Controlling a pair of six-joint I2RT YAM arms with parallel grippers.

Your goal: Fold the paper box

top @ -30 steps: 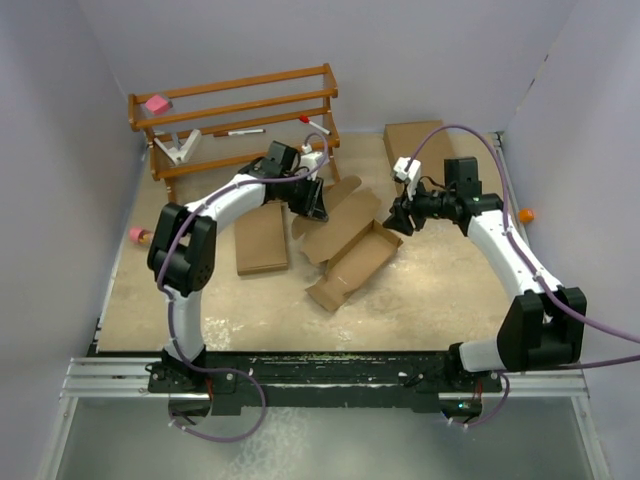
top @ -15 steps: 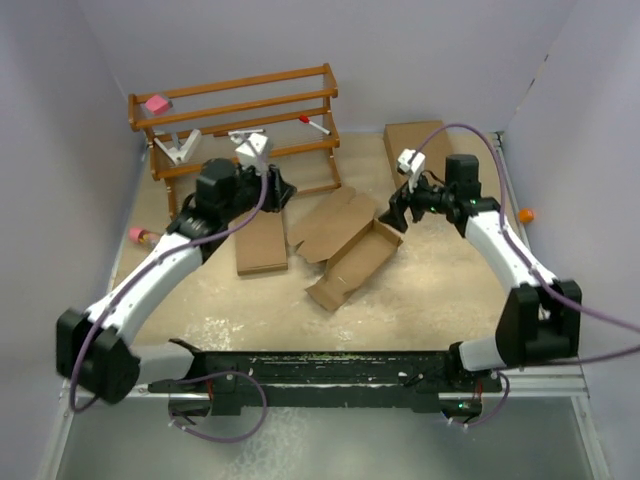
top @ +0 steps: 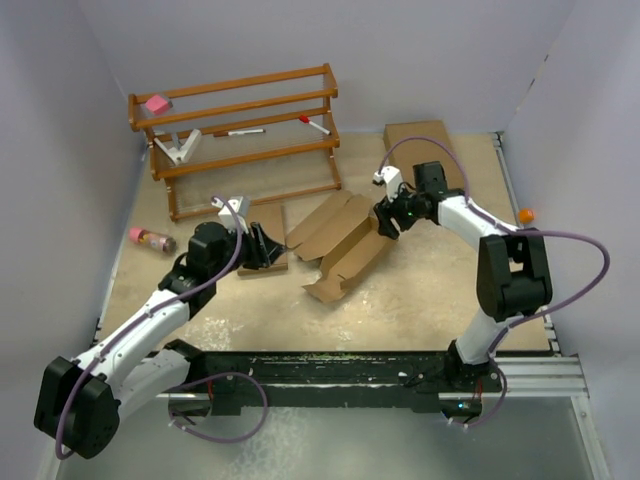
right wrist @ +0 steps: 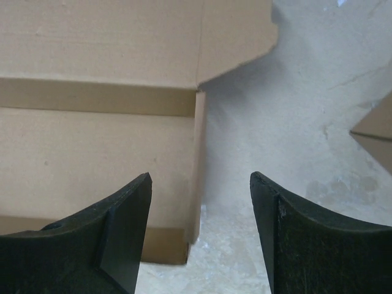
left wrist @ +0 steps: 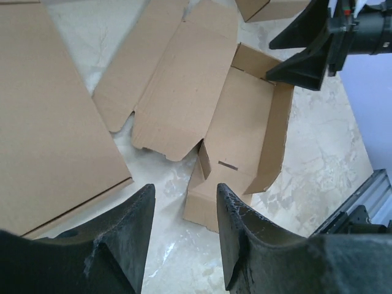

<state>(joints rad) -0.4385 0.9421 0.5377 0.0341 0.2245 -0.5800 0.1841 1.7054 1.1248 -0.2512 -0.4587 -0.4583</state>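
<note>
The paper box (top: 345, 252) is a brown cardboard blank lying mid-table, half formed: a shallow tray with raised walls and a flat lid panel with flaps spread to its far left. In the left wrist view the tray (left wrist: 242, 131) lies just ahead of my left gripper (left wrist: 184, 205), which is open and empty. In the top view my left gripper (top: 274, 248) hovers left of the box. My right gripper (top: 381, 220) is open and empty at the box's far right end, and its wrist view shows a raised box wall (right wrist: 98, 144) by the left finger.
A flat brown box (top: 262, 232) lies under my left gripper. Another brown box (top: 424, 142) lies at the back right. A wooden rack (top: 240, 125) with small items stands at the back left. A pink bottle (top: 150, 239) lies at the left and an orange ball (top: 526, 213) at the right wall.
My left arm swung back from the box's far flap toward the near left, ending left of the box. My right gripper moved down to the box's far right end.
</note>
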